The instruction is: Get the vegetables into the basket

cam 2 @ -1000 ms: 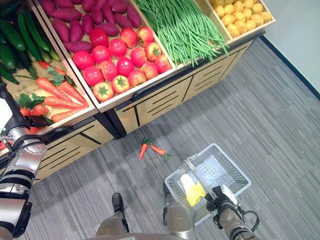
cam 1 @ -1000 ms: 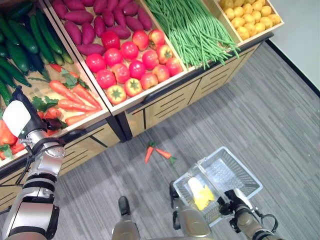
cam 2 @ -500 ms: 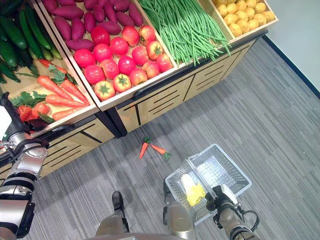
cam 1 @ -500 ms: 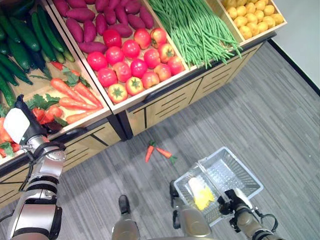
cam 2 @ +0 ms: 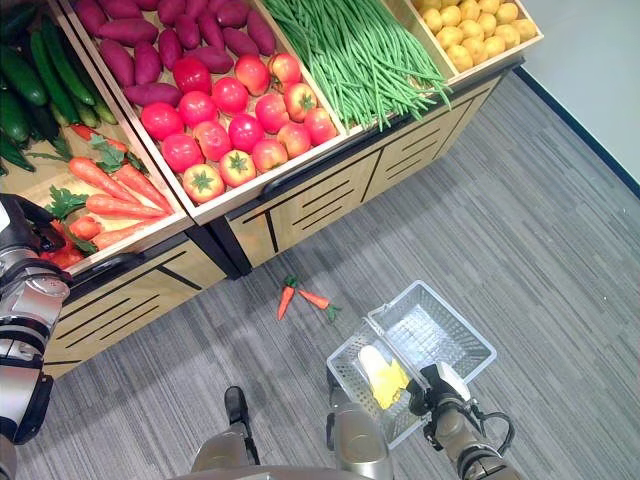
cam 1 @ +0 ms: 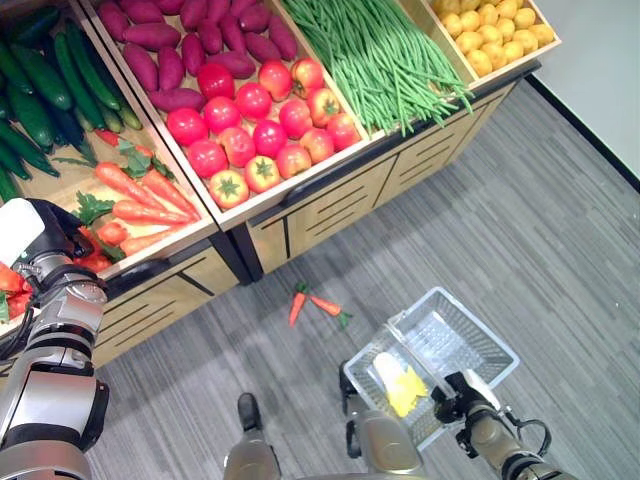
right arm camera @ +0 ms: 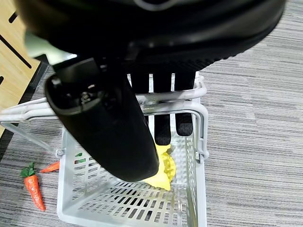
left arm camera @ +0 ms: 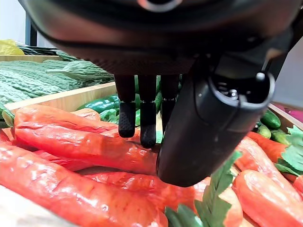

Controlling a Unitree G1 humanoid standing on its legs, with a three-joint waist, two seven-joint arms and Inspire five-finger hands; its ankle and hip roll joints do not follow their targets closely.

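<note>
Orange carrots (cam 1: 140, 190) with green tops lie in a wooden bin of the produce stand. My left hand (cam 1: 55, 228) is over the bin's near left corner. In the left wrist view its straight fingers (left arm camera: 141, 118) point down onto the carrots (left arm camera: 80, 142), nearly shut and holding nothing. Low on the floor to the right hangs the white wire basket (cam 1: 490, 335), with my right hand (cam 1: 452, 388) shut on its handle (right arm camera: 175, 109). A yellow item (cam 1: 398, 385) lies inside it. Two small carrots (cam 1: 312, 304) lie on the floor between stand and basket.
The stand's other bins hold cucumbers (cam 1: 40, 85), purple sweet potatoes (cam 1: 170, 55), tomatoes (cam 1: 260, 125), green beans (cam 1: 380, 55) and yellow fruit (cam 1: 495, 25). Grey carpet (cam 1: 520, 220) stretches in front of the stand.
My left hand has tipped forward and down onto the carrots at the bin's near left. The whole view has shifted slightly. The right hand and basket stay put.
</note>
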